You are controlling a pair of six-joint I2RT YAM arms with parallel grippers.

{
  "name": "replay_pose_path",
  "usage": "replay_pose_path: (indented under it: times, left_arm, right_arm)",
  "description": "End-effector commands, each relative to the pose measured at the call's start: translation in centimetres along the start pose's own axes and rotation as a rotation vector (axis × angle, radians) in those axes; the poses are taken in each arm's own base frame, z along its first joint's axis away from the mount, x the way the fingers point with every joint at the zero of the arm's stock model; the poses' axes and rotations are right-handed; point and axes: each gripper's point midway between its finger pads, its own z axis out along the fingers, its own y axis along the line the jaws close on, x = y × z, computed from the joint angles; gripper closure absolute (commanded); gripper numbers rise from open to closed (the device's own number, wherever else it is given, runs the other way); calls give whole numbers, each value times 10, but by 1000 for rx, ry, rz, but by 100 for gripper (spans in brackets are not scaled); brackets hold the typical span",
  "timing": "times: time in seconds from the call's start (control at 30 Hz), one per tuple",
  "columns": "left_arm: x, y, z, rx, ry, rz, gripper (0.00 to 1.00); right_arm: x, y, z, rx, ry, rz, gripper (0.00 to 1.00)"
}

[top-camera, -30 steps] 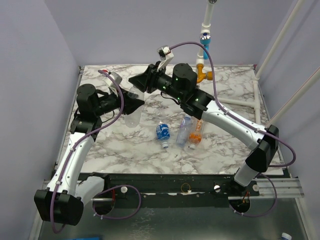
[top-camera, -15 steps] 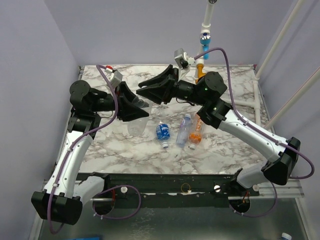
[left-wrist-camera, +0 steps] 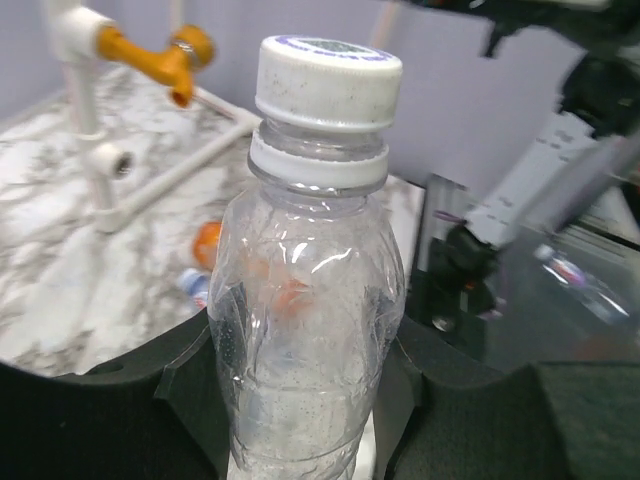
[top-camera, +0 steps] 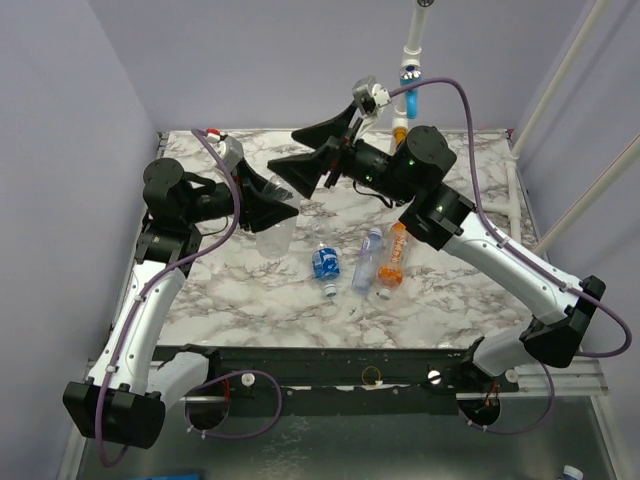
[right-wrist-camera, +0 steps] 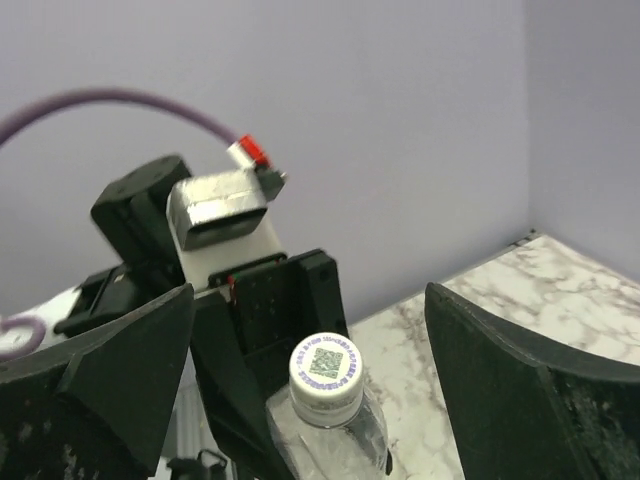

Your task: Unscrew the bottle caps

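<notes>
My left gripper is shut on the clear unlabelled bottle and holds it above the table's left side, tilted toward the right arm. The bottle's white cap is still on its neck. My right gripper is open, and its fingers stand wide on either side of the cap without touching it. From above, the right gripper hovers just past the held bottle. The blue-labelled bottle, the slim light-blue one and the orange one lie on the marble table.
A white pipe with blue and orange fittings stands at the table's back edge. More white pipes lie along the right side. Purple walls close in the left and back. Purple cables loop over both arms.
My right gripper drew back from the cap toward the right and upward, then opened wide. The left gripper kept its hold on the clear bottle and shifted only slightly.
</notes>
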Motion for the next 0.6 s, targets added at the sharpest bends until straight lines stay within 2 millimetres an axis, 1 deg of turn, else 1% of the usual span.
replay_pose_path:
  times: [0.0, 0.07, 0.1, 0.2, 0.27, 0.37, 0.47, 0.57]
  left_arm:
    - [-9, 56, -12, -313, -39, 196, 95]
    - [-10, 66, -16, -374, -44, 232, 95]
    - [-11, 70, -18, -398, -46, 244, 95]
    - [-10, 72, -20, -416, -46, 254, 95]
    - [-9, 71, -19, -405, -45, 246, 95]
    - [-7, 69, -17, -394, -44, 228, 95]
    - [-3, 71, -17, -395, -39, 214, 95]
    - [0, 71, -16, -394, -35, 205, 95]
  right_arm:
    - [-2, -38, 3, 243, 15, -13, 0]
    - [-1, -45, 7, 280, 19, -9, 1]
    - [7, -51, 8, 306, 51, -1, 5]
    - [15, -55, 16, 316, 89, 5, 16]
    - [24, -57, 22, 317, 115, 10, 20]
    - [32, -55, 29, 289, 131, 22, 24]
    - [33, -52, 33, 270, 126, 28, 28]
    - [32, -50, 36, 258, 115, 30, 36]
